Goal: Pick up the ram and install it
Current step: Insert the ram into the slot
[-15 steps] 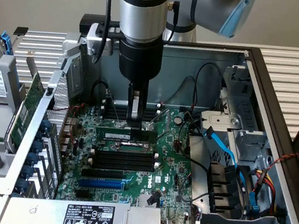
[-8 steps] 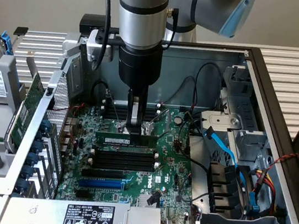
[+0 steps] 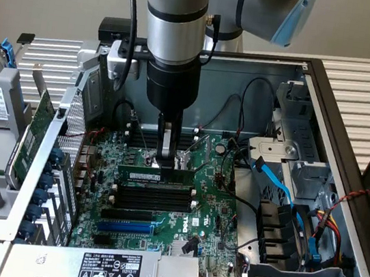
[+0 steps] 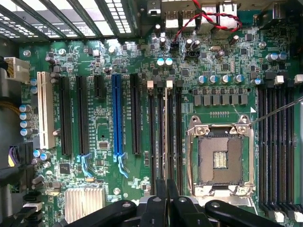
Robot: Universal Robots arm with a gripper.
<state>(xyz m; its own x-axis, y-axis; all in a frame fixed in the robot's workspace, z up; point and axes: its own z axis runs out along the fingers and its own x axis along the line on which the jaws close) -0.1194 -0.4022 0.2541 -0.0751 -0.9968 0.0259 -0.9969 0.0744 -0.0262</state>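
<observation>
1. The ram (image 3: 156, 174) stands upright on its long edge, lengthwise along the far side of the bank of black memory slots (image 3: 152, 199). I cannot tell which slot it sits over, nor whether it is pressed home.
2. The gripper (image 3: 163, 159) comes straight down from above and is clamped on the ram's upper edge near its middle. Its black fingers (image 4: 158, 210) are drawn almost together, with just the thin board between them.
3. The slots lie in the middle of the green motherboard (image 3: 208, 217), and the open CPU socket (image 4: 220, 156) sits just beyond them on the far side.
4. On the near side of the slots lies a blue expansion slot (image 3: 124, 226), and nearer still a labelled power supply (image 3: 107, 272).
5. Blue cables (image 3: 281, 186) run at the exterior view's right, inside the computer case (image 3: 263, 74).
</observation>
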